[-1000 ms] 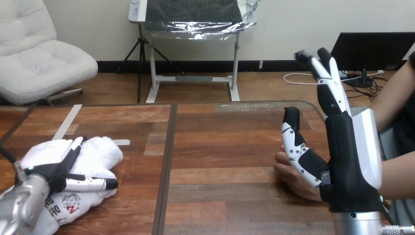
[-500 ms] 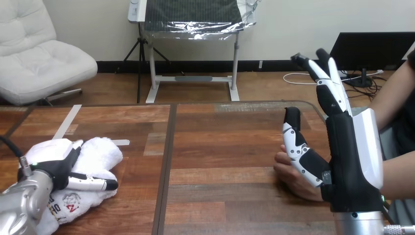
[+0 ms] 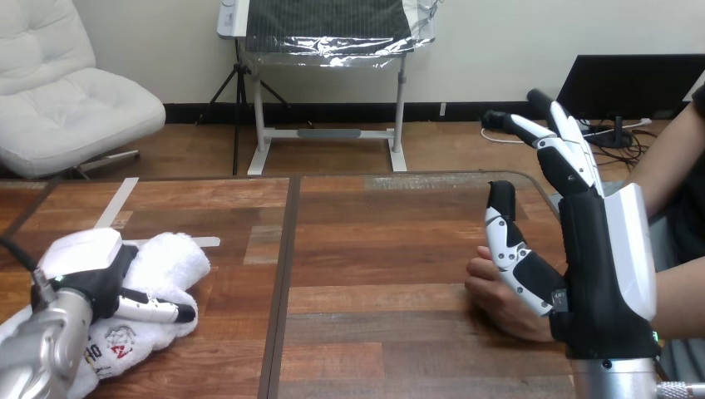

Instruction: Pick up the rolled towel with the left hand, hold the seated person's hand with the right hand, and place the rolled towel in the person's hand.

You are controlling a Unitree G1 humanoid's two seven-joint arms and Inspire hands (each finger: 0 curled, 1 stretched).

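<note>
Tabletop: left hand grips rolled towel (right hand fingers partly bent).

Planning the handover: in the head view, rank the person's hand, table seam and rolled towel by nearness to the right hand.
1. person's hand, right beside the right hand.
2. table seam, mid-table.
3. rolled towel, far left.

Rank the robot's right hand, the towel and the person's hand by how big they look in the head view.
Largest: right hand, though nearness to the camera enlarges it.
Then: rolled towel.
Smallest: person's hand, partly hidden behind the right hand.
</note>
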